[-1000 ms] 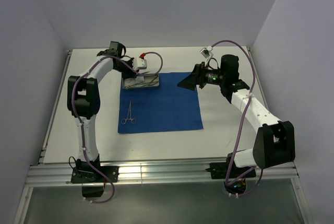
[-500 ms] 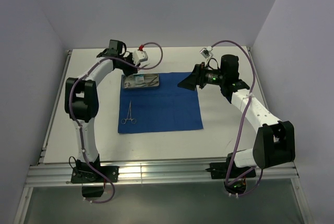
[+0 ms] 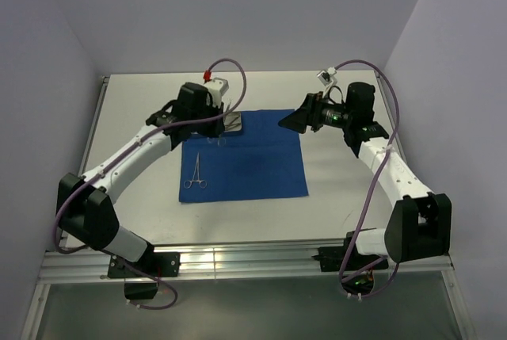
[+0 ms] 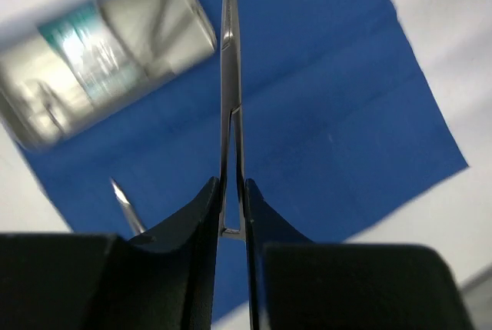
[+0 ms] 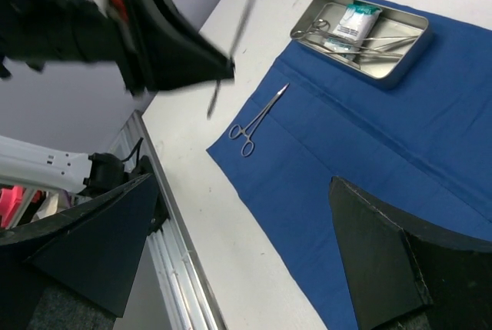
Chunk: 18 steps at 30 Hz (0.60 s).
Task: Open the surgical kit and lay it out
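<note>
The royal-blue cloth (image 3: 253, 162) lies spread flat. The steel tray (image 3: 232, 122) stands on its far left corner, partly hidden by my left gripper (image 3: 214, 129). In the right wrist view the tray (image 5: 400, 65) holds several slim instruments and the white-green packet (image 5: 357, 19). One ring-handled clamp (image 3: 196, 172) lies on the cloth's left side. My left gripper (image 4: 233, 185) is shut on a steel ring-handled clamp, held above the cloth just in front of the tray (image 4: 184, 15). My right gripper (image 3: 296, 120) is open and empty, hovering over the cloth's far right corner.
White walls close in the table at the back and both sides. An aluminium rail (image 3: 238, 259) runs along the near edge. Bare white tabletop (image 3: 348, 189) lies right of the cloth and to its left (image 3: 135, 197).
My left arm has swung from the tray at the back left towards the cloth, carrying the clamp out of the tray. My right gripper has shifted slightly right.
</note>
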{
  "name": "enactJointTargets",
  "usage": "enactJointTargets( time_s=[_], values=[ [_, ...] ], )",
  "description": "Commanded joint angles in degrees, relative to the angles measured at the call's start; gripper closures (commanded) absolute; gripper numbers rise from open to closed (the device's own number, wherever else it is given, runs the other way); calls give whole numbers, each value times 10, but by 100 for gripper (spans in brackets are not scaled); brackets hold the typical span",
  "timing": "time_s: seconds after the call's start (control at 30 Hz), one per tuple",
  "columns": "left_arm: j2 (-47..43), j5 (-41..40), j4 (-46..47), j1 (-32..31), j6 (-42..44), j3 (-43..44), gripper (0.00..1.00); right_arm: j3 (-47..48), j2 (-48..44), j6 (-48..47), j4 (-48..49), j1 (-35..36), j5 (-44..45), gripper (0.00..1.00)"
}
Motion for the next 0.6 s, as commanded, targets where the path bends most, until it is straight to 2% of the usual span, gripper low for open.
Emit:
enactJointTargets(
  time_s=[0.0, 0.07, 0.13, 0.3, 0.57],
  values=[
    [-9, -91, -84, -24, -237, -50, 100, -3, -31, 1, 3, -6, 5, 0],
    [-15, -93, -81, -46, -277, -79, 100, -7, -35, 0, 3, -7, 6, 0],
    [-39, -125, -52, -68, -280, -117, 100, -13, -38, 0, 5, -8, 9, 0],
    [13, -153, -78, -97, -305, -102, 100, -22, -36, 14, 24, -8, 9, 0],
    [99, -141, -95, -98, -333, -73, 100, -15, -26, 11, 19, -7, 7, 0]
  ],
)
